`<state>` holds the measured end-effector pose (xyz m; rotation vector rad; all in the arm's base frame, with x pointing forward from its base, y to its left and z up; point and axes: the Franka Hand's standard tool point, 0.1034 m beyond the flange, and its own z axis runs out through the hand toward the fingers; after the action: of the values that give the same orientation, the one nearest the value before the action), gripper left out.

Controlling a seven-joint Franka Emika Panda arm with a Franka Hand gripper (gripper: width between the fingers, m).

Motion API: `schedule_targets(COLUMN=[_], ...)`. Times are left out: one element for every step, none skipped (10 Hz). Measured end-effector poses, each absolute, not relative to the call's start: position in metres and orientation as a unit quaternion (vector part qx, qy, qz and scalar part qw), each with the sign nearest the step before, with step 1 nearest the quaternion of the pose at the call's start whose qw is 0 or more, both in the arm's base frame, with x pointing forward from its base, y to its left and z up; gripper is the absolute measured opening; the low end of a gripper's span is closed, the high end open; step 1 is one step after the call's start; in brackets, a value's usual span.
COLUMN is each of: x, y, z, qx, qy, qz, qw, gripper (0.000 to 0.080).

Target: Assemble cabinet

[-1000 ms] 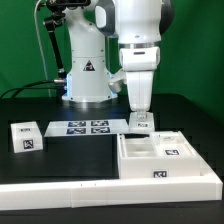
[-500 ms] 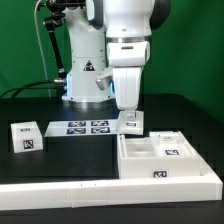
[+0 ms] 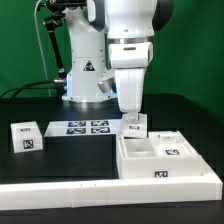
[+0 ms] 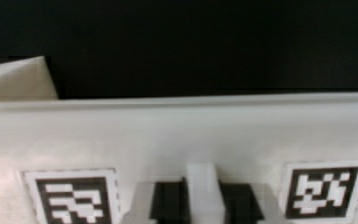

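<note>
White parts, three by count, showed in your exterior view on the black counter [image 3: 40,165]. At that view's left sat one small white block [image 3: 25,137], with one black-and-white tag on its front. Next came the marker board [image 3: 85,126], lying flat with four tags. Behind it, the arm's base [image 3: 85,75] wore one triangular label, too small to read.

Right of the board, your claw [image 3: 134,116] pointed straight down, clamped on the second part, a small white piece [image 3: 135,127] with one tag facing the camera. That piece hung at the back left corner of the cabinet [image 3: 165,160]; whether the two touched could not be told.

The cabinet itself lay at the exterior view's right. It was a matte white, low, blocky box, open on top, with two tags visible.

In your wrist view the two dark fingers [image 4: 167,203] pinched a narrow white strip. One tag stood on either side of them on a white face, and which part that face belonged to could not be told.
</note>
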<state>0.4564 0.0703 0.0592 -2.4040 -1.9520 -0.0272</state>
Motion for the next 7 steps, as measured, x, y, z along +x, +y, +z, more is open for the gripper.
schedule_targets(x=[0.4561,0.4558,0.4557,0.4581,0.4611,0.4624,0.4624], y=[0.0704,0.0704,0.0705,0.0709,0.0712,0.0715,0.0713], z=[0.0587,0.0583,0.0579,0.0576,0.0578,0.0571,0.057], qx=[-0.776,-0.776,-0.776,-0.775,-0.775,-0.775,-0.775], qy=[-0.63,-0.63,-0.63,-0.632,-0.632,-0.632,-0.632], qz=[-0.008,-0.008,-0.008,-0.009,-0.01,-0.011,-0.01], qw=[0.023,0.023,0.024,0.024,0.023,0.024,0.024], gripper=[0.007,0.007,0.007,0.007,0.007,0.007,0.007])
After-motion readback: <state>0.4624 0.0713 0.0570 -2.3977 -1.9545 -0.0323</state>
